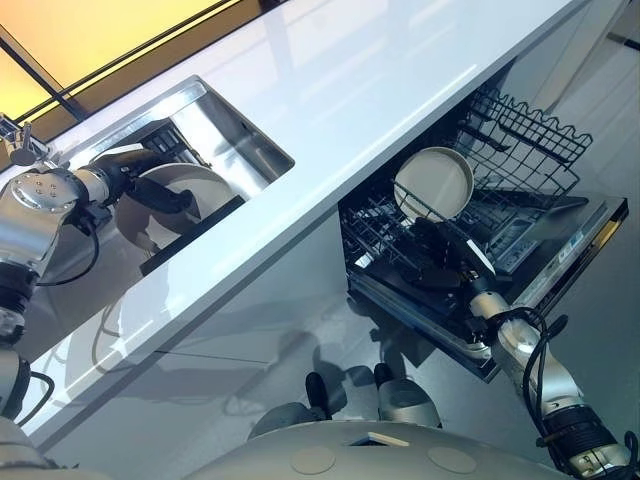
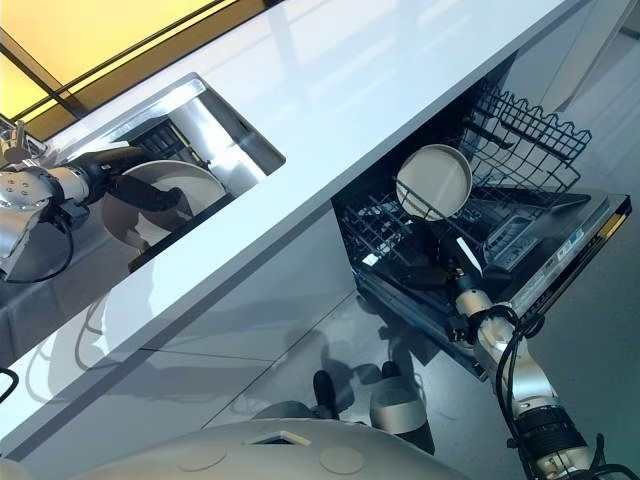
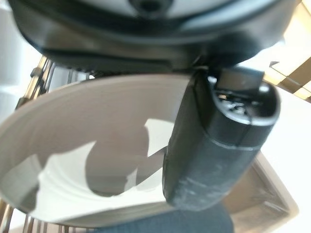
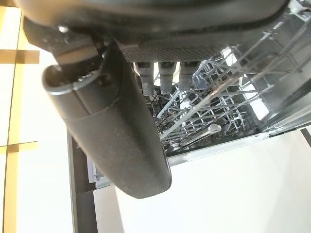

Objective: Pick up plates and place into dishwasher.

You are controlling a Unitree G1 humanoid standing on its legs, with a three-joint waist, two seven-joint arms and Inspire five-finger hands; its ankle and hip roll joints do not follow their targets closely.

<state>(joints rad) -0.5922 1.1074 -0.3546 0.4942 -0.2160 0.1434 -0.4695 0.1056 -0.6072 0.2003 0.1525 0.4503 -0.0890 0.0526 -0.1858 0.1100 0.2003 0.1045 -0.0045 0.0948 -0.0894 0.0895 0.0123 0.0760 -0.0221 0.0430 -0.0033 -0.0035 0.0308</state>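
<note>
A pale round plate (image 1: 208, 183) stands tilted in the sink (image 1: 228, 122), and my left hand (image 1: 143, 172) is shut on it. In the left wrist view my thumb (image 3: 214, 150) lies pressed across the plate's (image 3: 82, 145) inner face near the rim. A second plate (image 1: 433, 183) stands upright in the pulled-out lower rack (image 1: 530, 135) of the dishwasher. My right hand (image 1: 441, 250) hovers low in that rack, just in front of the standing plate, open and holding nothing. Its thumb (image 4: 112, 131) and straight fingers (image 4: 165, 77) hang above the rack wires (image 4: 218, 111).
A long white counter (image 1: 380, 80) runs between the sink and the dishwasher. The dishwasher door (image 1: 575, 245) lies folded down under the rack. A dark dish rack (image 1: 165, 140) shows at the sink's back. A faucet (image 1: 15, 135) stands at the sink's far left.
</note>
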